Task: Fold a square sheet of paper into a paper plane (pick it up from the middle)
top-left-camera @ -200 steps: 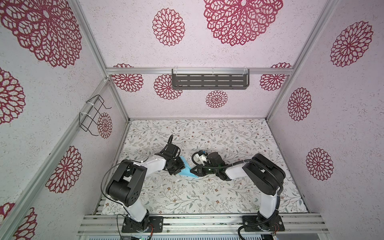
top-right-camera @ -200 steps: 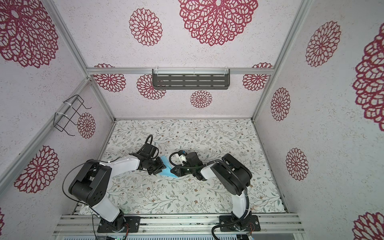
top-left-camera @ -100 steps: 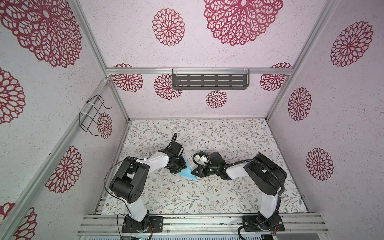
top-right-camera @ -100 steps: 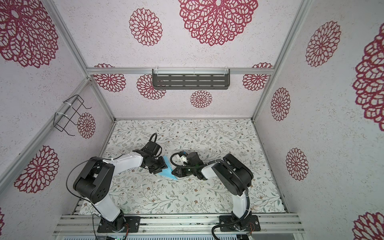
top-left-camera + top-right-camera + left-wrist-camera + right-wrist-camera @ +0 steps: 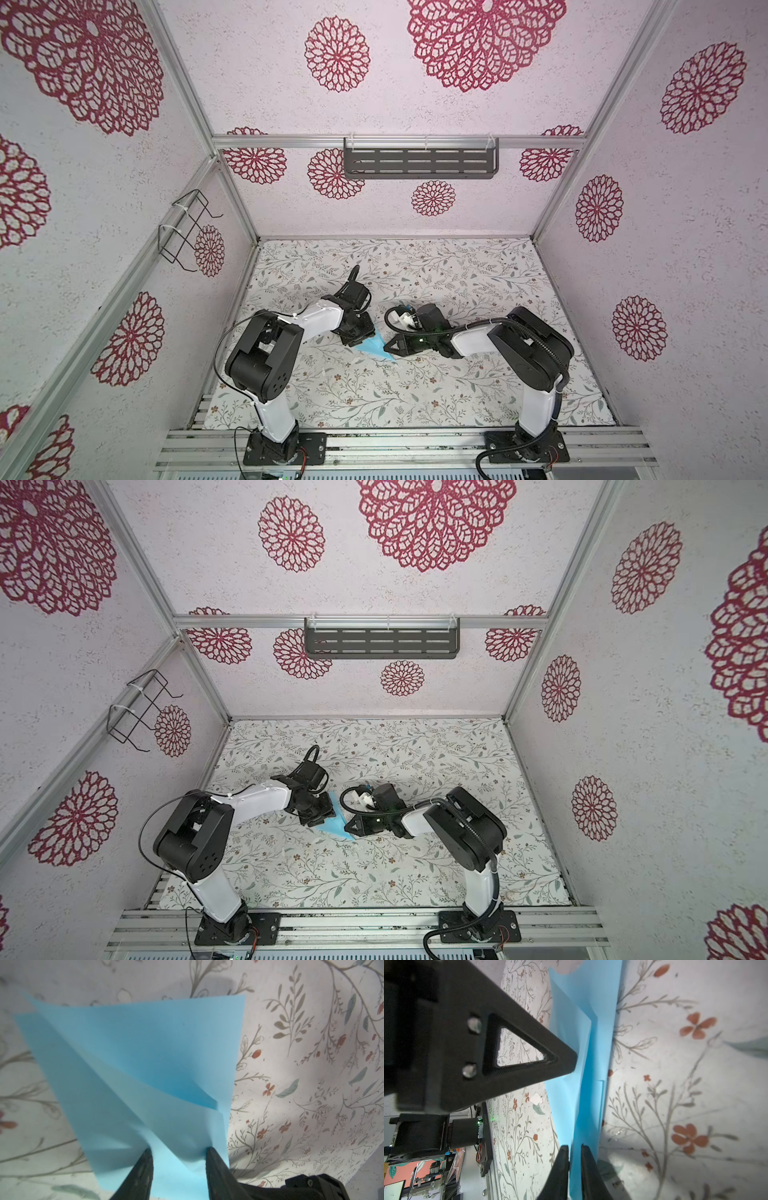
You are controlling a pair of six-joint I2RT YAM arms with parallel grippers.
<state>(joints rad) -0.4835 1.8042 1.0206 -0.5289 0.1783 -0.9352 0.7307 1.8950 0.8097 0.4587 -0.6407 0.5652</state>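
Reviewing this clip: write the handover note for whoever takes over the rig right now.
Left claw: open, tips against the folded blue sheet.
Right claw: shut on the sheet's edge.
Sheet: mid-workspace over the floral mat, between both claws.
Done: several folds; layered flaps, one pointed end.
Left: probably the closing folds and wings; not yet a slim dart.

**Both grippers at the paper**

Our left arm [image 5: 320, 321] bends low, and its left gripper [image 5: 178, 1153] sits at the left side of the paper [image 5: 374, 348], jaws spread with the sheet between them. Our right arm [image 5: 473, 343] stretches low at the paper's right, wrist rolled sideways. The right gripper [image 5: 574, 1153] pinches the paper's edge, jaws almost together.
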